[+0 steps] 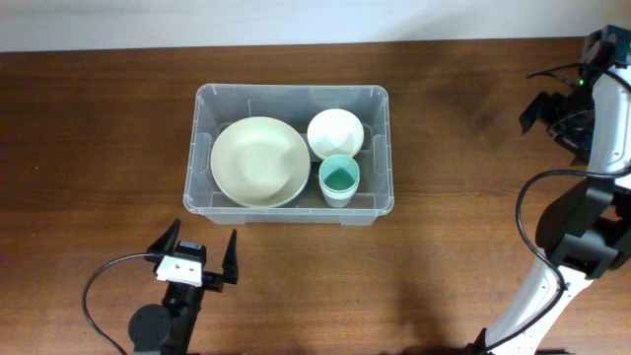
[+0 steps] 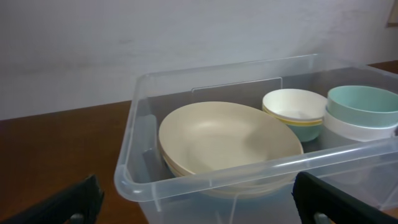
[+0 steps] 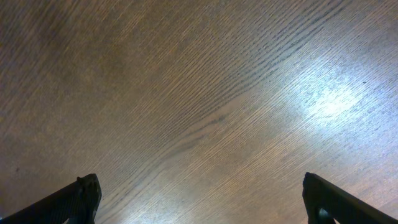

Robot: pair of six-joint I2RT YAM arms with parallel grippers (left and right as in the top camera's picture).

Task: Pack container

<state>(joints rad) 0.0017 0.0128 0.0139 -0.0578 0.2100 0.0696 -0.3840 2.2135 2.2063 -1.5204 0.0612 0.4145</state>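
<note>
The clear container (image 1: 292, 91) stands in the middle of the wooden table. Inside lie a wide cream bowl (image 1: 259, 161), a small white bowl (image 1: 335, 133) and a teal cup (image 1: 339, 180). My left gripper (image 1: 201, 242) is open just in front of the container's near-left corner, holding nothing. In the left wrist view the container's rim (image 2: 211, 171) spans the gap between the black fingers (image 2: 74, 202), with the cream bowl (image 2: 227, 137), white bowl (image 2: 293, 106) and teal cup (image 2: 364, 102) behind it. My right gripper (image 1: 540, 116) hovers open at the far right, over bare wood (image 3: 205, 93).
The right arm's white links and cables (image 1: 577, 247) fill the right edge of the table. The left arm's base and cable (image 1: 148, 320) sit at the front edge. A pale wall runs along the table's far side.
</note>
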